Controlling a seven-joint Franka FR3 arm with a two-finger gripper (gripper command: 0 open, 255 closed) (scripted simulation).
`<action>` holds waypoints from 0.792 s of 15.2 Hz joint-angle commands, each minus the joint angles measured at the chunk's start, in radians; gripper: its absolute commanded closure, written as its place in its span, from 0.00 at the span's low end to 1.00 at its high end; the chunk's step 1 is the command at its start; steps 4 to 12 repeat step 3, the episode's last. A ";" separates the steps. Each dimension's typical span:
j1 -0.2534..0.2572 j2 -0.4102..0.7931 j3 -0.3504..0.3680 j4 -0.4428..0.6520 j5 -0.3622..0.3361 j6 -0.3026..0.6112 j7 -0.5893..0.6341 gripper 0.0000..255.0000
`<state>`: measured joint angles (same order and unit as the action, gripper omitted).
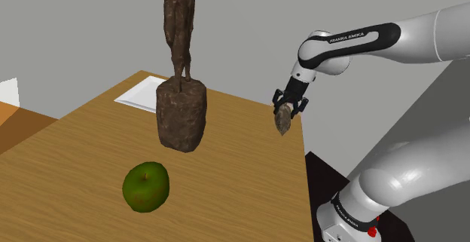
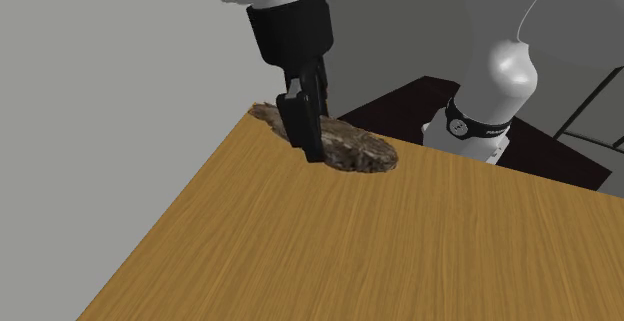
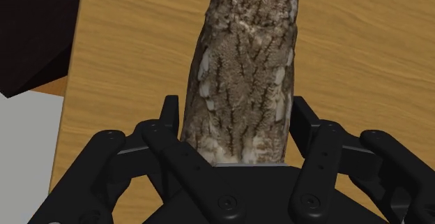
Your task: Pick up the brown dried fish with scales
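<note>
Since both black fingers (image 3: pixel 169 116) stand open at the flanks of the dried fish (image 3: pixel 244 69), step: grasp looks not yet made; closing on the fish is the part in hand.
Gripper (image 3: pixel 235 121): open around the fish and not yet clasping it across its width, with a gap at the left finger.
Fish: brown with grey-white scales and a long body. It is directly under the gripper, running out past the fingers, at the edge of the wooden table (image 2: pixel 350 249).
Table contact: cannot tell whether the fish rests on the wood or is just clear of it.
Next move: close the fingers on the fish, before any rise. The long body may pivot between the fingers.
Neighbours: brown figure on a rough block (image 1: pixel 181 112) and green apple (image 1: pixel 146 186), both well apart from the gripper and likely no hindrance.
</note>
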<state>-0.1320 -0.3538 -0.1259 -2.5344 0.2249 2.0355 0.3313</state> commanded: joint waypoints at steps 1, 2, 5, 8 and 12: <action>-0.001 -0.016 0.001 0.016 -0.005 -0.030 0.009 1.00; -0.001 -0.017 0.001 0.017 -0.005 -0.033 0.010 1.00; -0.001 -0.017 0.001 0.017 -0.005 -0.032 0.010 1.00; -0.001 -0.017 0.001 0.017 -0.005 -0.032 0.010 1.00; -0.001 -0.017 0.001 0.017 -0.005 -0.032 0.010 1.00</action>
